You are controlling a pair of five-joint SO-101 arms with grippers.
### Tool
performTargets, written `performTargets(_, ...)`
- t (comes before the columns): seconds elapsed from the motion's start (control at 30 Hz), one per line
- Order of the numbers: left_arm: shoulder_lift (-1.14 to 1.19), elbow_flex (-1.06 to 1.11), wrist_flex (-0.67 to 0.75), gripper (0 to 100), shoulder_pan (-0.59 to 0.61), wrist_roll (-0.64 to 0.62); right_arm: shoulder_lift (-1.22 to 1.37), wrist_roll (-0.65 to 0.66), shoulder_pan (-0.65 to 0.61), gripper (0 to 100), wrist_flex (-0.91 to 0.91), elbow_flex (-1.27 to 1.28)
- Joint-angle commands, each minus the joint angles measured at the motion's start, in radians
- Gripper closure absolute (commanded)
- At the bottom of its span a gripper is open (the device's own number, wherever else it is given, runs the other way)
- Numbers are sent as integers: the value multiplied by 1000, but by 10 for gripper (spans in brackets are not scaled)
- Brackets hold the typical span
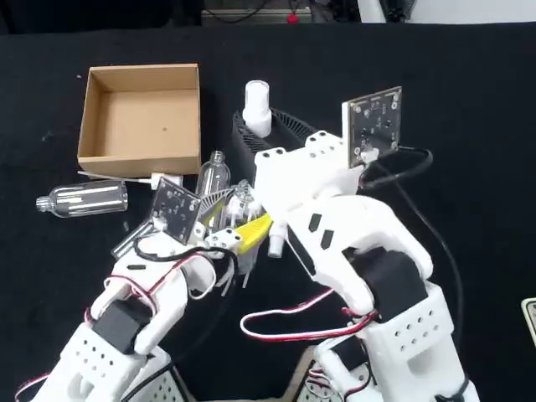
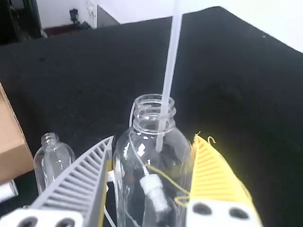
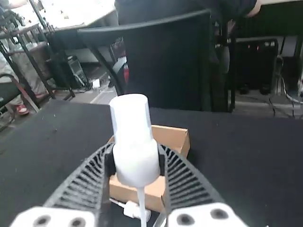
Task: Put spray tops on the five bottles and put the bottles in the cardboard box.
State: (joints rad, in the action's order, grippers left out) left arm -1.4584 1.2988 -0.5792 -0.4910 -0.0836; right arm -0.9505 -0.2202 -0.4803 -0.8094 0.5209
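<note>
Clamps the grey and yellow left fingers (image 2: 215,175) on an upright clear bottle (image 2: 151,165) mid-tabletop (image 1: 469,100). Pinches a white spray top (image 3: 134,142) in the black right fingers (image 3: 182,182) above it, dip tube (image 2: 169,61) down through the open neck. Stands just beside a second bottle (image 2: 53,158), with a third bottle (image 1: 82,199) lying flat near the cardboard box (image 1: 138,159).

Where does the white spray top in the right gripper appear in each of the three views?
High view: spray top upright, right of the cardboard box.
Left wrist view: its tube enters the neck of the bottle; a wall of the cardboard box lies off to the side.
Right wrist view: spray top mid-picture, cardboard box behind it.
Shared landmark: the cardboard box.
</note>
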Motion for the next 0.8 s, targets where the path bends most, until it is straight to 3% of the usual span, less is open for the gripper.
performTargets(0.0,-103,4,17,914,-7,14,-22,-2,-12,987,-5,-4)
performTargets(0.27,-353,105,14,913,25,14,-22,-2,8,987,2,90)
performTargets(0.77,-339,110,-14,913,21,14,-320,0,-40,987,37,315)
